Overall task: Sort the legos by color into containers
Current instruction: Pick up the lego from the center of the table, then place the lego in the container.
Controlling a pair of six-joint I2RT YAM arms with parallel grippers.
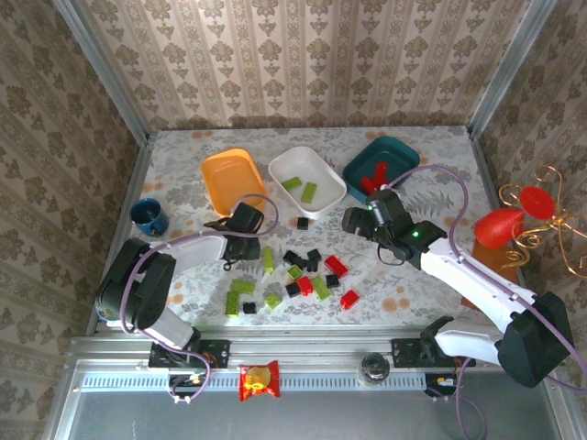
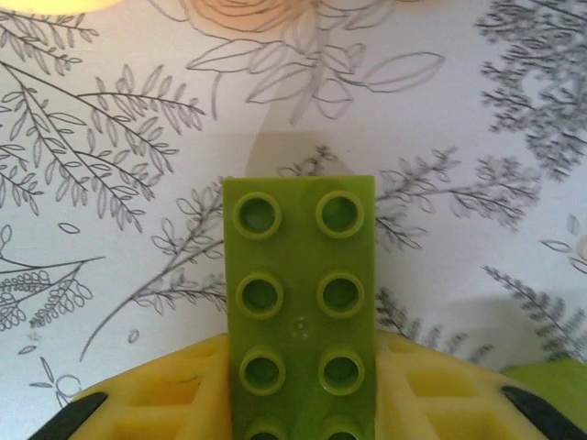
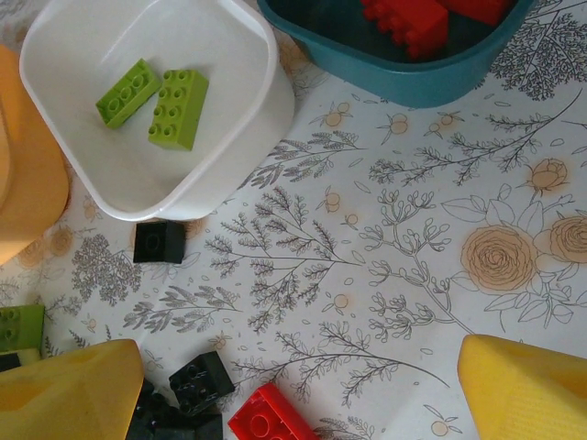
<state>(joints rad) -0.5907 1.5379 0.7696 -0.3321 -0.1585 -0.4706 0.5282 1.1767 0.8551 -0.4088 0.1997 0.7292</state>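
My left gripper [image 2: 303,390] is shut on a long lime green lego [image 2: 301,275], held a little above the tablecloth; in the top view this gripper [image 1: 237,231] is just in front of the orange container [image 1: 229,174]. Open and holding nothing, my right gripper [image 3: 293,394] hangs over the table by a red lego [image 3: 266,422] and a black one [image 3: 200,380]. It [image 1: 364,222] is in front of the teal container [image 1: 404,151], which holds red legos [image 3: 413,18]. The white container [image 3: 252,110] holds two green legos [image 3: 179,108]. Loose legos [image 1: 303,275] lie mid-table.
A dark blue cup [image 1: 149,217] stands at the left edge. A red and gold ornament [image 1: 518,225] sits on the right side. A lone black brick [image 3: 158,242] lies just in front of the white tub. A snack packet [image 1: 259,380] rests on the front rail.
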